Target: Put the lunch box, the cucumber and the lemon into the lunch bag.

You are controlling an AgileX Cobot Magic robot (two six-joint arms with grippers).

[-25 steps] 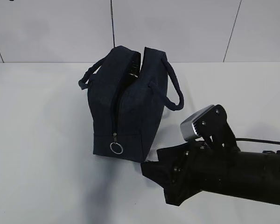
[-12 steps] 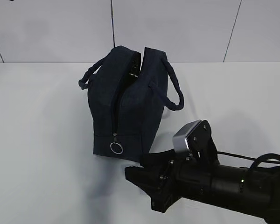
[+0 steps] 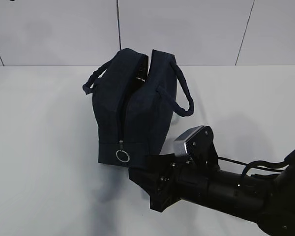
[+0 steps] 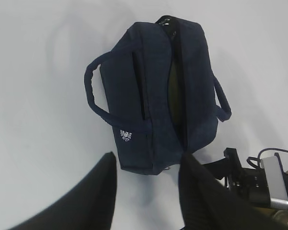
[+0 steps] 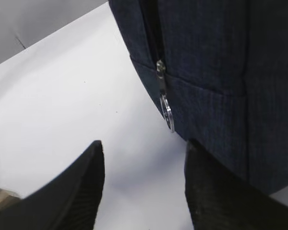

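Observation:
The navy lunch bag (image 3: 132, 113) stands upright on the white table with its top zipper open. From above, the left wrist view shows the lunch bag (image 4: 149, 96) with a dark olive-green shape (image 4: 175, 91) deep in its opening; I cannot tell what it is. The lunch box, the cucumber and the lemon do not show as such. My left gripper (image 4: 149, 160) hangs open and empty above the bag's near end. Low at the bag's front corner, my right gripper (image 3: 140, 184) is open. The silver ring pull (image 5: 168, 115) hangs just ahead of the right gripper (image 5: 144, 143).
The bag's two looped handles (image 3: 184, 101) stick out to either side. A white tiled wall (image 3: 196, 29) closes the back of the table. The right arm with its cable (image 4: 259, 177) lies beside the bag's zipper end.
The right arm has slid left along the table, bringing its open gripper up to the bag's front end by the ring pull. The bag has not moved.

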